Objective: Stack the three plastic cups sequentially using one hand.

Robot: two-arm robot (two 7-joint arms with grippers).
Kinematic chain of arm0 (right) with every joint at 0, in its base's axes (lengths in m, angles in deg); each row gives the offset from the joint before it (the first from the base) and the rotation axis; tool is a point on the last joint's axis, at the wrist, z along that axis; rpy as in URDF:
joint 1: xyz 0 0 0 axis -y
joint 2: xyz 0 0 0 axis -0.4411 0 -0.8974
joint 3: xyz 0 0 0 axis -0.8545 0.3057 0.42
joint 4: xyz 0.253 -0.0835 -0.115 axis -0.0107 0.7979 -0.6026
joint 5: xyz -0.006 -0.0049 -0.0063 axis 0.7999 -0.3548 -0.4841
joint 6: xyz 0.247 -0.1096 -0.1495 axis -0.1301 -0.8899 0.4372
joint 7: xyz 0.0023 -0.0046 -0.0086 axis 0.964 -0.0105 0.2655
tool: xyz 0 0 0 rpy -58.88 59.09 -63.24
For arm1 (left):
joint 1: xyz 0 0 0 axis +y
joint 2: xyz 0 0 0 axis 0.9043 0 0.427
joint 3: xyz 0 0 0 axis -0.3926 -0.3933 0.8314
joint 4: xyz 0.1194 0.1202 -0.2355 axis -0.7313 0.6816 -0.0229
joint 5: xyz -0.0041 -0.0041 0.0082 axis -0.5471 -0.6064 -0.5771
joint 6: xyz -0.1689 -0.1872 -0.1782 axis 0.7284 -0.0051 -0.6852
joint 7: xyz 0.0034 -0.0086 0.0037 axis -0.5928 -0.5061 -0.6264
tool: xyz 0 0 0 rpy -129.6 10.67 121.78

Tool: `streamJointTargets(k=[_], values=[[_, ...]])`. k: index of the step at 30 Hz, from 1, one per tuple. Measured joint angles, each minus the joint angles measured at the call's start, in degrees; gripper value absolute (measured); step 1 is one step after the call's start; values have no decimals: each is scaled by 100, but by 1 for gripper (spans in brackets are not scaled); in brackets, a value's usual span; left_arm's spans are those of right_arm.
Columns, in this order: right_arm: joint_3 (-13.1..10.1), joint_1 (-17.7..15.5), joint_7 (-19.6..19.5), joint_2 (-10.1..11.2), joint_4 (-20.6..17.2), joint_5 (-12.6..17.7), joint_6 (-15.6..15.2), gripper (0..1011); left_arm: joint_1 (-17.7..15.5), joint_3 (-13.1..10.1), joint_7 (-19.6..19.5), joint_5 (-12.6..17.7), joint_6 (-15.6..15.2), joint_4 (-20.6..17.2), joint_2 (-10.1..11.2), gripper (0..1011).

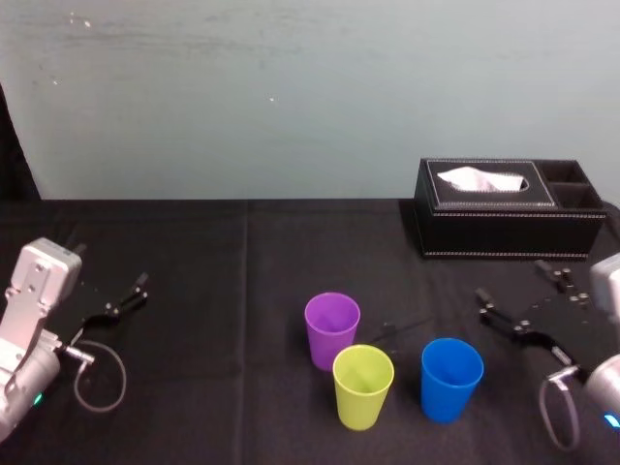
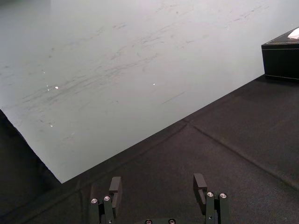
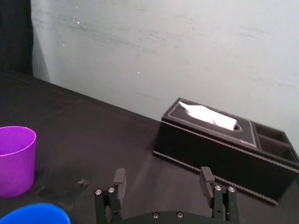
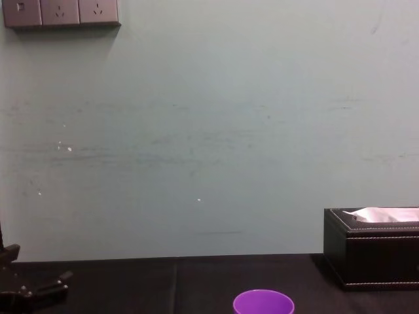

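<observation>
Plastic cups [image 1: 363, 387] unstacked, upright, apparently empty

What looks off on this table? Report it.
Nothing stands out. The purple cup, yellow-green cup and blue cup stand upright, nothing spilled; the tissue box sits level. Left end effector and right end effector are open, holding nothing.

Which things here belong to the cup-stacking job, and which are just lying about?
Job: purple tapered plastic cup; yellow-green tapered plastic cup; blue tapered plastic cup; right end effector, open, nearest the cups, likely the working one.
Lying about: black stitched tissue box; left end effector, open, parked on the robot's left.
</observation>
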Motion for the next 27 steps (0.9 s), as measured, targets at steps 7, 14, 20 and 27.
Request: streamJointTargets(k=[7,14,20,27], values=[[-571,-845,208,403,-656,646,-410,1002,0,0,0,0,0,0,0,1000],[-996,-1678,449,703,-1184,1049,-644,1000,0,0,0,0,0,0,0,1000],[-1261,-2229,587,750,-1508,1290,-695,1002,0,0,0,0,0,0,0,1000],[-1271,-2443,736,663,-1701,1344,-762,1002,0,0,0,0,0,0,0,1000]])
